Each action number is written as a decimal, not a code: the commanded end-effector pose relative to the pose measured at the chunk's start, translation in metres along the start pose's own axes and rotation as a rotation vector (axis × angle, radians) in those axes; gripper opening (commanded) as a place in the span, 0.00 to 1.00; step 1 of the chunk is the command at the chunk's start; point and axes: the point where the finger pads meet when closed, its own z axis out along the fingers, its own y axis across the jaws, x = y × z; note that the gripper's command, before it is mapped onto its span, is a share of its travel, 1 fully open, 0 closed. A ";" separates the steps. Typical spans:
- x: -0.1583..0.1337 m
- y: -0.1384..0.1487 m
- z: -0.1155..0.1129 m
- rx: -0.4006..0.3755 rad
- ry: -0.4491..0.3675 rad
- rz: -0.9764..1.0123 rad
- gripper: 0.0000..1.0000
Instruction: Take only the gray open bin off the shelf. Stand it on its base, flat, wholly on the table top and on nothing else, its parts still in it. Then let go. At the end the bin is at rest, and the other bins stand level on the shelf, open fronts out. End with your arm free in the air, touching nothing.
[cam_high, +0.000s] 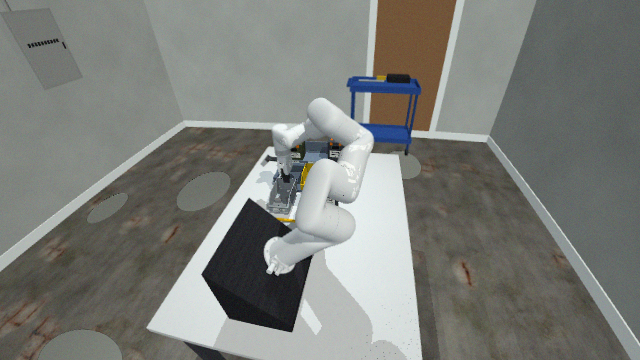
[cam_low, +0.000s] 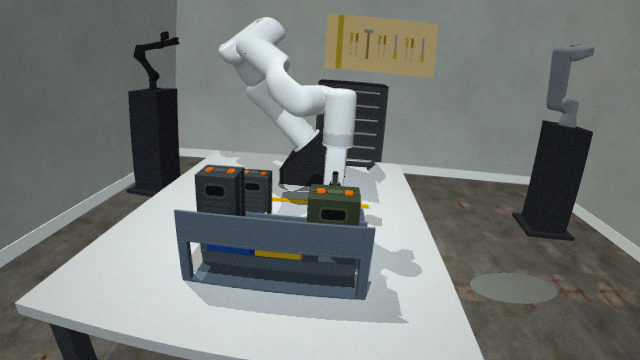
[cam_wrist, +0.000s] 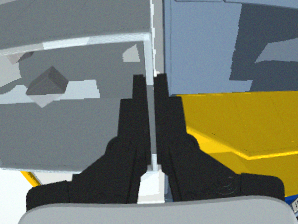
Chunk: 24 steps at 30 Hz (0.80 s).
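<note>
The gray open bin (cam_high: 280, 196) sticks out of the blue-gray shelf (cam_high: 315, 156) toward the arm's base, with small gray parts inside it. In the wrist view the bin (cam_wrist: 73, 83) lies left of my fingers. My gripper (cam_wrist: 151, 93) is shut on the bin's thin right side wall, which shows as a light strip between the black fingers. The gripper (cam_high: 284, 177) comes down from above onto the bin. In the exterior view the gripper (cam_low: 335, 177) is behind the shelf (cam_low: 275, 250) and the gray bin is hidden.
A yellow bin (cam_wrist: 233, 123) sits right of my fingers on the shelf, and a blue bin (cam_low: 229, 248) is beside it. Two dark cases (cam_low: 220, 190) and a green case (cam_low: 334, 205) stand on the shelf top. A yellow stick (cam_high: 286, 219) lies by the black base block (cam_high: 255, 265).
</note>
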 end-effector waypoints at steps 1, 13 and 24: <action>0.000 0.001 -0.002 -0.004 0.002 0.001 0.00; 0.000 0.001 0.006 -0.004 0.002 0.001 0.00; 0.000 0.001 0.014 -0.004 0.002 0.001 0.00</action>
